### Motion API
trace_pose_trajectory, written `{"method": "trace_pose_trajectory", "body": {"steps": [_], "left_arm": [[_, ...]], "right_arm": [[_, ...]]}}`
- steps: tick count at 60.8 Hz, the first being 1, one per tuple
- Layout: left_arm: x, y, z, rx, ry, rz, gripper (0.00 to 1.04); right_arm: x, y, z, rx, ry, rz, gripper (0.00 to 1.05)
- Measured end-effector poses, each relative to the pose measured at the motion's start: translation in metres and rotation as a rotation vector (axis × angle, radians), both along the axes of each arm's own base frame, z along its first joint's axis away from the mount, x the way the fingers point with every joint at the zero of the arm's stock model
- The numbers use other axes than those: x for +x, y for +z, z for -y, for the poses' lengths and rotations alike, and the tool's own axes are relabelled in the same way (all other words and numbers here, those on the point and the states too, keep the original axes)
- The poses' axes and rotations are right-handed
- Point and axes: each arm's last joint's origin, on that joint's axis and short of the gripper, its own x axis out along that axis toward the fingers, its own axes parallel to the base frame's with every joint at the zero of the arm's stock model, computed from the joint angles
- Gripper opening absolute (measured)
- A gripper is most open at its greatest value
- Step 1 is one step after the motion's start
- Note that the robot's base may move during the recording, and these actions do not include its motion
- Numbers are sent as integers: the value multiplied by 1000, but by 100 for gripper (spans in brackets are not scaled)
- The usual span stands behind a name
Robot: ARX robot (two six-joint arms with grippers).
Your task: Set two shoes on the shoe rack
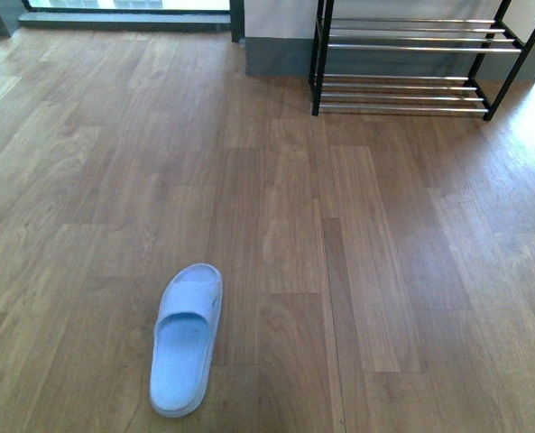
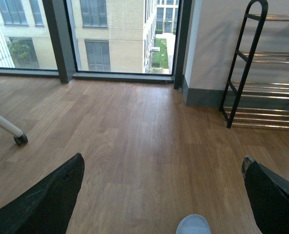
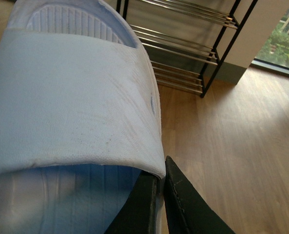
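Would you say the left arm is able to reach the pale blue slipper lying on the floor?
Probably yes: the left claw is open near the slipper, with only bare floor around it.

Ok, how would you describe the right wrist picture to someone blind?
A pale blue slipper fills most of the picture, its strap pinched by the black fingers of the right gripper. Behind it, a black-framed shoe rack with chrome bars stands on a wood floor.
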Motion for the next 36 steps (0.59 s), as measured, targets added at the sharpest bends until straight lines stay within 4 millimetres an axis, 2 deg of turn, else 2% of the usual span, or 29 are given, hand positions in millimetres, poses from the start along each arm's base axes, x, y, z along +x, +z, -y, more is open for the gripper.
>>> {"method": "trace_pose_trajectory", "body": {"steps": [14,17,20,24,28,31,33,36], "left_arm": [[0,0,0,-5,4,-8,95],[1,-2,1,-128,186,-211,95],[6,-1,0,-200,253,-314,95],[19,3,-2,-371,304,-389,95],[41,11,-1,-482,306,-425,95],[58,15,1,-494,285,-446,95],[76,15,4,-492,266,-482,95],[102,5,7,-448,261,-563,95]], "right_arm": [[0,0,0,0,3,1,1],[0,0,0,-1,5,3,1],[0,0,0,-1,5,3,1],[0,0,0,-1,4,3,1],[0,0,0,-1,4,3,1],[0,0,0,-1,4,3,1],[0,0,0,-1,5,3,1],[0,0,0,-1,5,3,1]]}}
